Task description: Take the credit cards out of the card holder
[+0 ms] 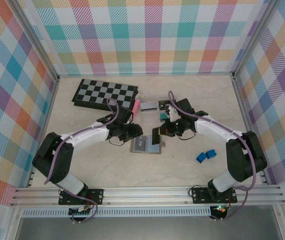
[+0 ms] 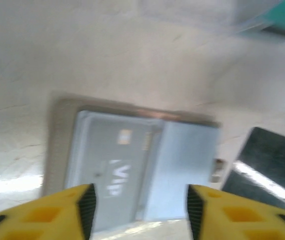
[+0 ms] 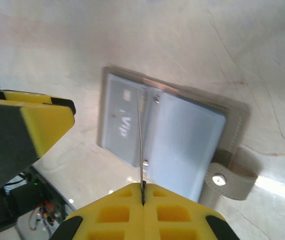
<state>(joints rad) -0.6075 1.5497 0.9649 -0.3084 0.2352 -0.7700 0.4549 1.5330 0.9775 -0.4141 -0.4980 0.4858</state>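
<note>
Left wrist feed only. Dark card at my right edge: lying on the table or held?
Observer: Held. The right gripper has its jaws shut on the black card, which is up off the table by the wallet.
Operator: Teal thing in my top corner?
Observer: That's the teal card. It's out of the wallet, by the clear box on the far side.
Operator: Anything near the right arm's base?
Observer: Two small blue items on the table, apart from the wallet.
</note>
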